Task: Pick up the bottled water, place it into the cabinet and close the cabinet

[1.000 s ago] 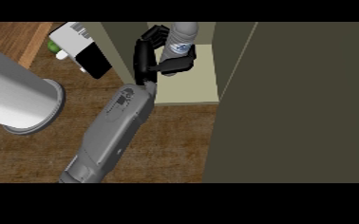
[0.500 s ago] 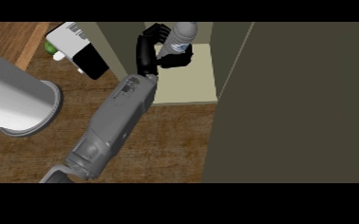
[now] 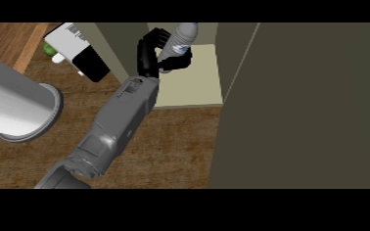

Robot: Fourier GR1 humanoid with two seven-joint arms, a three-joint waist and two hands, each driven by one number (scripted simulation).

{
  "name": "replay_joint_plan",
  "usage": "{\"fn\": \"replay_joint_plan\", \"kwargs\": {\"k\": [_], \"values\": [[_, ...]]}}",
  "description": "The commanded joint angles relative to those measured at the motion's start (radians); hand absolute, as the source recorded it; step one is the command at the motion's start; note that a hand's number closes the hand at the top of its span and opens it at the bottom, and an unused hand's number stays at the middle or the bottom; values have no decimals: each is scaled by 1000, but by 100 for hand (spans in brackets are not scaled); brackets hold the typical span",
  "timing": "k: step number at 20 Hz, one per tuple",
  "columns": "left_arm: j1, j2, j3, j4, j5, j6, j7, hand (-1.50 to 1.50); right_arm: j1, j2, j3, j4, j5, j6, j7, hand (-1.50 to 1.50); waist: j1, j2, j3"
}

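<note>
The bottled water (image 3: 180, 38) is grey and stands tilted at the cabinet's opening, over its pale shelf floor (image 3: 192, 85). My left hand (image 3: 153, 54) is shut on it. The fingers run up the bottle's left side and the thumb wraps across its lower part, hiding the base. The grey forearm (image 3: 115, 122) reaches in from the lower left. The cabinet door (image 3: 303, 103) stands open as a broad dark olive panel at the right. My right hand does not show.
A large grey cylindrical vessel (image 3: 22, 107) stands on the wooden counter (image 3: 166, 147) at the left edge. A white and black box (image 3: 80, 54) lies beside the cabinet's left wall, with a small green object (image 3: 53, 58) behind it.
My left hand has carried the bottle farther in over the cabinet shelf, and the forearm has stretched out after it. The bottle stays in the hand.
</note>
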Motion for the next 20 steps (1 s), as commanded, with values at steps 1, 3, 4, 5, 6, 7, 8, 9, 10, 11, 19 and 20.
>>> {"fn": "replay_joint_plan", "kwargs": {"k": [1, 3, 4, 5, 6, 7, 8, 9, 10, 11, 19, 20], "values": [[-16, 13, 48, 95, 7, -13, -55, 150, 41, -17, 2, -36, 8, 12, -33, -150, -11, 6, 0], [-29, -2, 53, 108, 3, 15, -59, 150, 86, -63, 28, -129, 39, 7, 13, -150, -19, 3, 0], [-64, -2, 46, 131, 4, 25, -22, 150, 49, -28, 20, -55, 5, 15, -14, -150, -12, 4, 0], [-7, -2, 44, 130, -12, 16, -87, 150, 46, -52, -11, -104, -1, 22, 7, -150, -5, 4, 0], [-27, -2, 27, 147, 3, 56, -61, 150, 70, -27, 55, -31, 11, 21, -72, -150, -28, 5, 0], [-56, 12, 46, 168, -16, 46, -63, 150, 59, -59, 13, -85, -3, 33, -29, -150, -24, 10, 0], [-63, 6, 51, 180, -15, 61, -65, -150, 38, -30, 45, -45, 19, 22, -28, -150, -27, 12, -1], [-53, -2, 27, 187, -25, 76, -63, -150, 25, -31, -4, -80, -9, 20, -12, -150, -20, 8, -1], [-48, -2, 24, 210, -44, 94, -78, -150, 30, -30, 2, -62, -11, 18, -19, -150, -25, 13, -1], [-103, 4, 10, 235, -61, 86, -12, -150, 23, -25, -10, -37, -21, 24, -35, -150, -17, 9, 0], [-57, -2, -2, 258, -84, 157, -50, -150, -9, -24, 19, -86, 14, 10, 45, -150, -23, 11, -2], [-58, 41, 3, 258, -84, 124, -59, -150, 6, -34, -7, -22, -17, 28, -26, -150, -24, 16, -1]]}}
